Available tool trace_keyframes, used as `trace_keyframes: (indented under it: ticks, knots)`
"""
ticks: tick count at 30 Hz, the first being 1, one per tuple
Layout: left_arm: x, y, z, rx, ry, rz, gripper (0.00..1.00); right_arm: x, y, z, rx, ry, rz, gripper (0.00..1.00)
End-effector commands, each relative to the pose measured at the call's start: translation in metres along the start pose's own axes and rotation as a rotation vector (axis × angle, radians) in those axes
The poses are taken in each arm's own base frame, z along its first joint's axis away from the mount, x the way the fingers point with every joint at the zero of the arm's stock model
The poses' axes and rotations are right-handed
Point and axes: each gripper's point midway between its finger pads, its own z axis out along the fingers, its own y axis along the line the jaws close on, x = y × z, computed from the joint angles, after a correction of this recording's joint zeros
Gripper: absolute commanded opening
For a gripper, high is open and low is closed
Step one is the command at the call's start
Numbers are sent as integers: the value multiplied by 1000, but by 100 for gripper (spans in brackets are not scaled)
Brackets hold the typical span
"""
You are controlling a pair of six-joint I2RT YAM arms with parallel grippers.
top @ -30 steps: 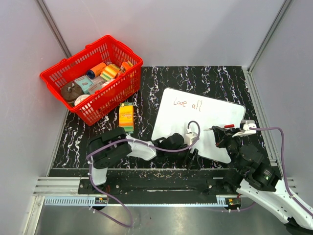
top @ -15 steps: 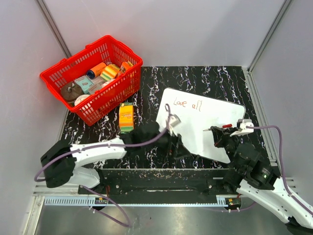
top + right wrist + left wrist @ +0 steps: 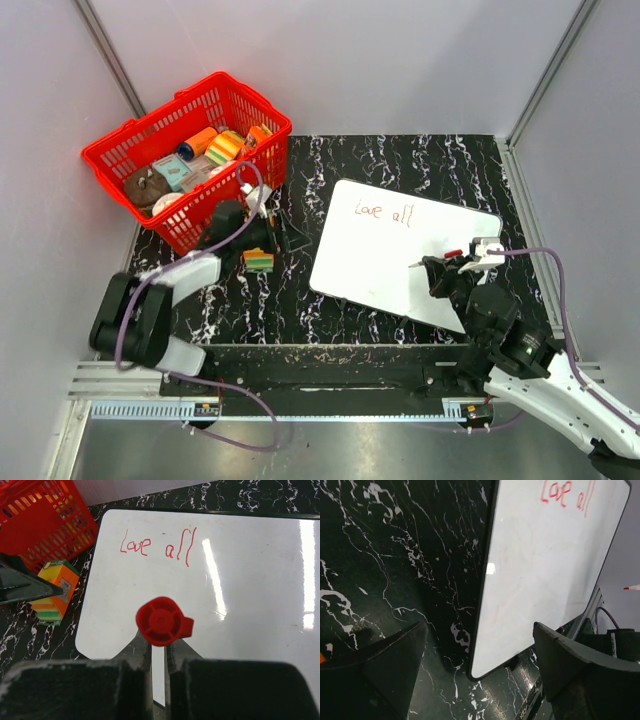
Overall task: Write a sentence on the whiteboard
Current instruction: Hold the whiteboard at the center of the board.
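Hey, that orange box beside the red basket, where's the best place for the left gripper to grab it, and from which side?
Probably mid-length on the orange box, coming from above, fingers closing across its two long flat sides. Those faces are parallel and narrow-set, and the open left gripper hangs right by it. The red basket stands right by the box's far end, crowding its left side there.

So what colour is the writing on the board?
The writing is red, clearest in the right wrist view.
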Motion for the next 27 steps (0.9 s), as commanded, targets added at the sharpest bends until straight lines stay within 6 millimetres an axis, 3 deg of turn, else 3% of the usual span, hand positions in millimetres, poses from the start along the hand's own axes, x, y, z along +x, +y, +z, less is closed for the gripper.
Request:
trace_keyframes:
  ticks: [1,5,7,14,20,21,27]
  knots:
    - [-10,-17,18,238,56,44,88,-7,10,6,-18,-27,27,0]
    - [-2,-5,36,275,99,11,85,-9,10,7,-15,-35,19,0]
    - [-6,-8,39,312,84,31,85,-9,10,7,-13,-37,17,0]
    - [12,-16,61,384,161,46,82,-8,10,9,-14,-37,15,0]
    - [18,-12,73,422,182,35,63,-11,11,8,-17,-44,19,0]
    - [19,-13,73,433,189,32,54,-11,11,7,-19,-45,18,0]
    - [24,-22,68,511,178,21,24,-11,11,6,-27,-47,23,0]
